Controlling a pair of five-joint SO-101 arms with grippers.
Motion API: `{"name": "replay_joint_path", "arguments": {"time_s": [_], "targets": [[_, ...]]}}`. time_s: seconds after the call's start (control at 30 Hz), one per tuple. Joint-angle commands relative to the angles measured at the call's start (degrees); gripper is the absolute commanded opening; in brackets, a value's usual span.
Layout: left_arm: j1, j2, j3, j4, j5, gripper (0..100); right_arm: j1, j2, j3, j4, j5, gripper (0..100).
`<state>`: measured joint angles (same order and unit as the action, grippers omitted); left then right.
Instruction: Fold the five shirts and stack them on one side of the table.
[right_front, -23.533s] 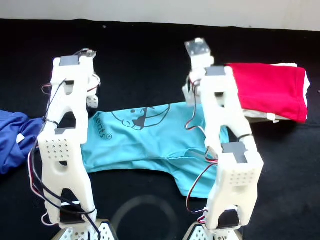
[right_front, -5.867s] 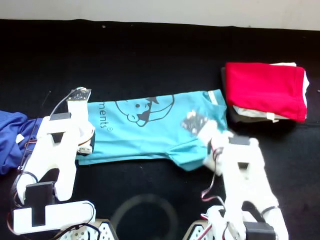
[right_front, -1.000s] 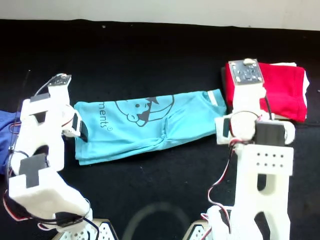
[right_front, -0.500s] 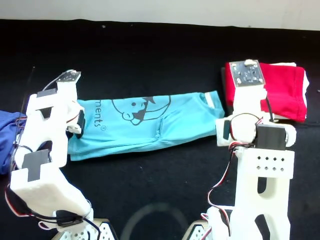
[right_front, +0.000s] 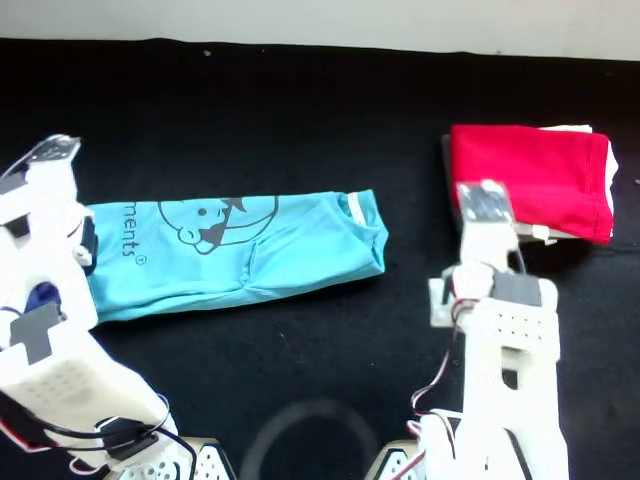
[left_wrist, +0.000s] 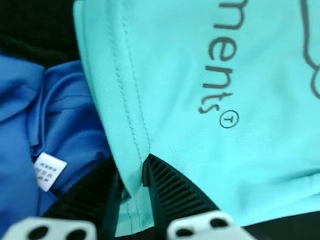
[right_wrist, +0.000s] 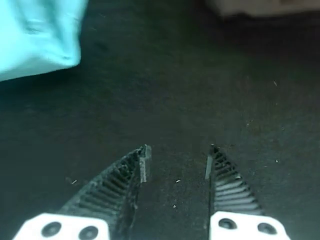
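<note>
Left jaws pinched shut on the hem of the teal shirt (right_front: 235, 250). The shirt lies folded lengthwise on the worktop (right_front: 300, 90), left of centre, well apart from the red-topped stack (right_front: 530, 180). Right jaws part open, empty, over bare worktop.

Judgement: the cross fold wants only the left grip, with the held end lifted and carried over toward the far end.

Writing: dark lettering and a drawing on the teal shirt. Small white tag (left_wrist: 49, 170) on the blue shirt (left_wrist: 55, 110), too small to read.
</note>
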<state>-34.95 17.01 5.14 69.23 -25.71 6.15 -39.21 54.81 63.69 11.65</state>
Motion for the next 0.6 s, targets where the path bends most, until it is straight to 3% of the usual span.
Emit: {"name": "replay_joint_path", "arguments": {"time_s": [0.0, 0.17, 0.3, 0.43, 0.57], "targets": [[6.1, -1.2, -5.8, 7.4, 1.1, 1, 8.5, -1.3, 7.8, -8.3, 0.5, 18.3], [15.4, -1.2, -13.2, 15.9, 5.6, 1, 16.3, -1.3, 13.1, -12.8, 0.5, 18.3], [25.3, -1.1, -20.8, 21.3, 8.7, 1, 16.6, -1.3, 17.3, -15.3, 0.5, 18.3], [36.2, -1.0, -29.1, 26.1, 12.3, 1, 16.7, -1.3, 24.0, -24.0, 0.2, 18.3], [45.3, -0.4, -34.8, 26.7, 15.8, 1, 16.8, -1.4, 27.1, -27.6, 0.2, 18.3]]}}
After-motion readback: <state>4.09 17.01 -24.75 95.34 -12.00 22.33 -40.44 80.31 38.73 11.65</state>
